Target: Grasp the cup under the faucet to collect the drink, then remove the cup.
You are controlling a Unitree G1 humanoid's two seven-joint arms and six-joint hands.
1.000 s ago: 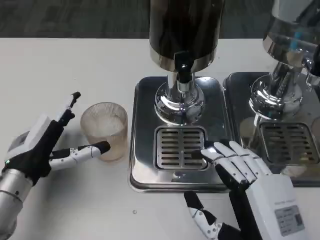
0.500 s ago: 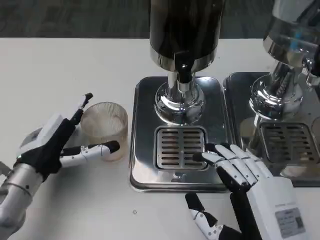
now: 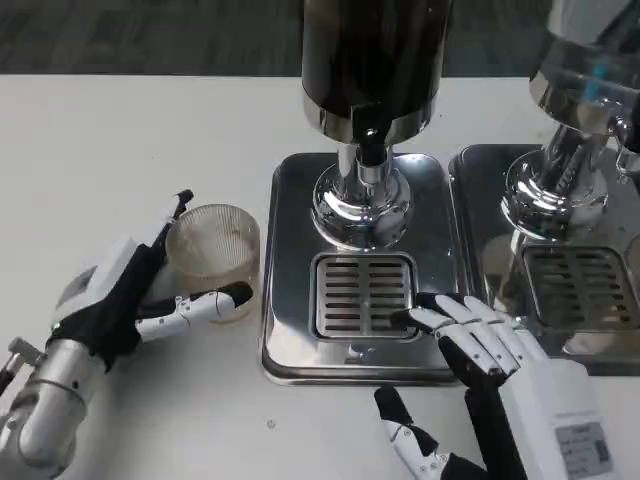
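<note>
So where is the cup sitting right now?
In the head view, the cup stands on the white table left of the drip tray, between the left hand's fingers, not under the faucet.

Cup [image 3: 212,253] standing on worktop [image 3: 120,140], left of drip tray [image 3: 290,350]; faucet [image 3: 371,145] hanging over grate [image 3: 364,296].
</note>
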